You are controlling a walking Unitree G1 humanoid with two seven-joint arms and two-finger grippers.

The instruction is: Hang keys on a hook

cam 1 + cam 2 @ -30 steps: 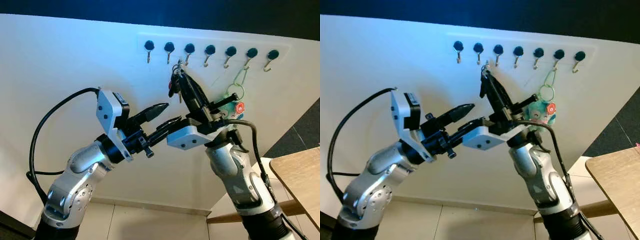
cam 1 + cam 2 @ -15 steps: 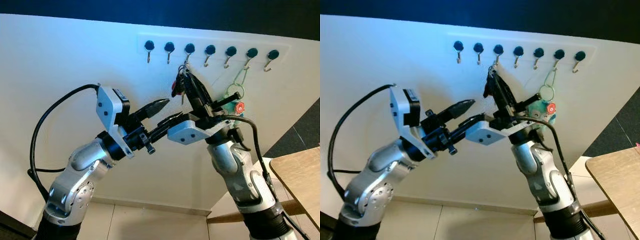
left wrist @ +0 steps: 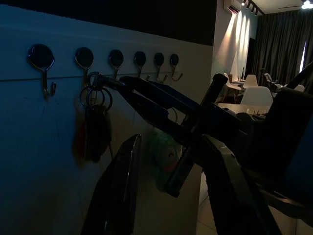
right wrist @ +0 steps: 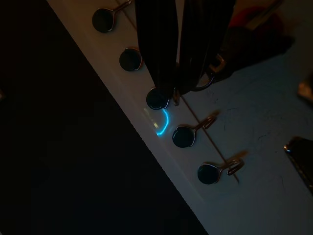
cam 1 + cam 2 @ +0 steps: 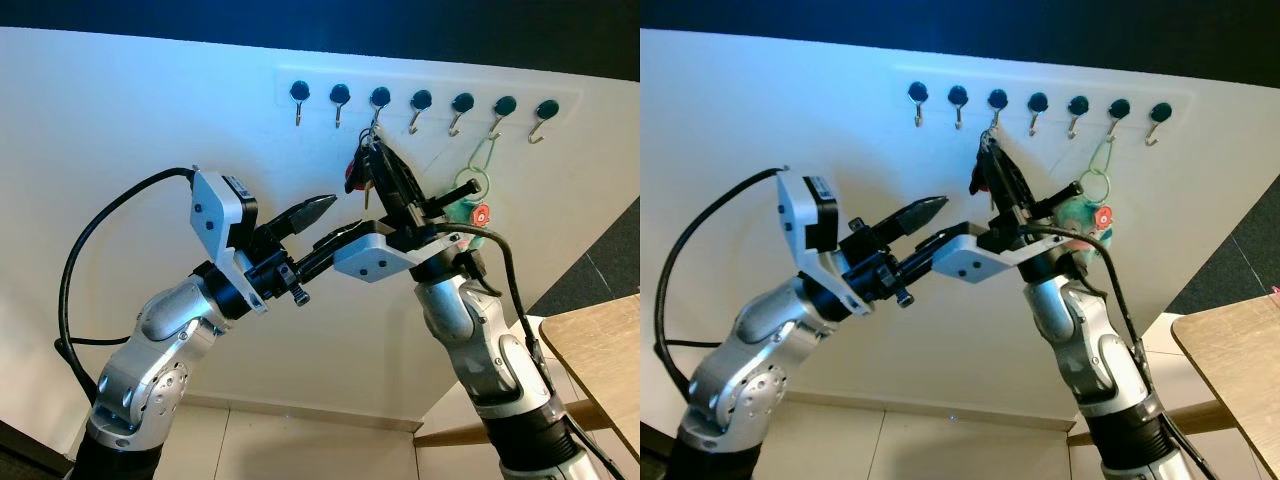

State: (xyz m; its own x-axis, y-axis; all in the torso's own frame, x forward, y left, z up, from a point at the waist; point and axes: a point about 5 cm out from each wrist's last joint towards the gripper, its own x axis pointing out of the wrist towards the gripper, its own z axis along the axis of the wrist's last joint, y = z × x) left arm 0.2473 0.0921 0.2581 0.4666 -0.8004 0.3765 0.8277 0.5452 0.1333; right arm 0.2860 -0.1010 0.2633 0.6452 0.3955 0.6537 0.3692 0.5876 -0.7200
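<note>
Head view: the right gripper, clenched on the keys, is at the third hook (nearly hung). Left wrist view: the left gripper gapes, released, nearby.

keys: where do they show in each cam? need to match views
Left eye: keys upper centre, under the hook row.
Right eye: keys same spot.
Left wrist: keys a dark bunch dangling against the wall.
Right wrist: keys a dark bunch with red, against the wall.
Shared landmark: black-capped hook just above them.
</note>
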